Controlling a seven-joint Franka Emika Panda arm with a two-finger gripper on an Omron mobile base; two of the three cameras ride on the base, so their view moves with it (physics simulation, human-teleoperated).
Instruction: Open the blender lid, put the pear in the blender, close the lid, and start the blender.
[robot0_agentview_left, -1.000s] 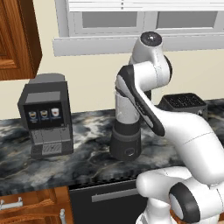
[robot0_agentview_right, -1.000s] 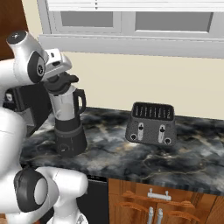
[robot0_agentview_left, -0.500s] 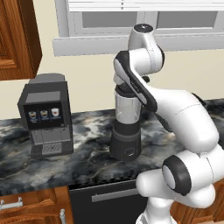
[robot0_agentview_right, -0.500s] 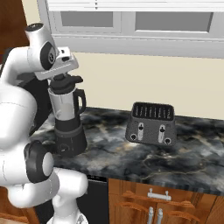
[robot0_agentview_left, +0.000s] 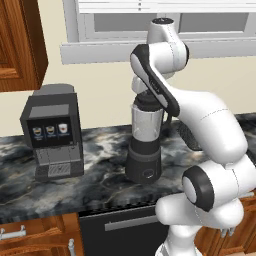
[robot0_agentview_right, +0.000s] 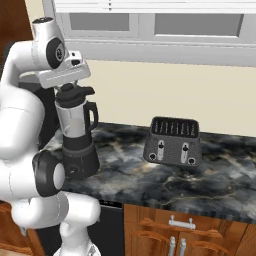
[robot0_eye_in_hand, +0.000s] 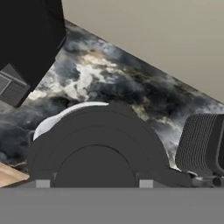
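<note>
The blender (robot0_agentview_left: 144, 150) stands on the dark marble counter, with a dark tapered base, a clear jar and a black side handle (robot0_agentview_right: 93, 116). The black domed blender lid (robot0_agentview_right: 76, 93) sits on top of the jar. My gripper (robot0_agentview_right: 70, 86) reaches down from directly above and is open just above the lid. In the hand view the lid (robot0_eye_in_hand: 96, 144) lies right under the hand, with the gripper (robot0_eye_in_hand: 94, 183) and its two tips flanking the dome. The jar looks empty. The pear is out of view.
A boxy grey coffee machine (robot0_agentview_left: 52, 130) stands left of the blender. A dark toaster (robot0_agentview_right: 173, 141) sits to the right, also at the hand view's right edge (robot0_eye_in_hand: 203, 144). The marble counter (robot0_agentview_right: 150, 185) runs under a window sill, with wooden drawers below.
The arm's upper links have swung round and risen while the hand stayed on top of the blender. The lid remains on the jar.
</note>
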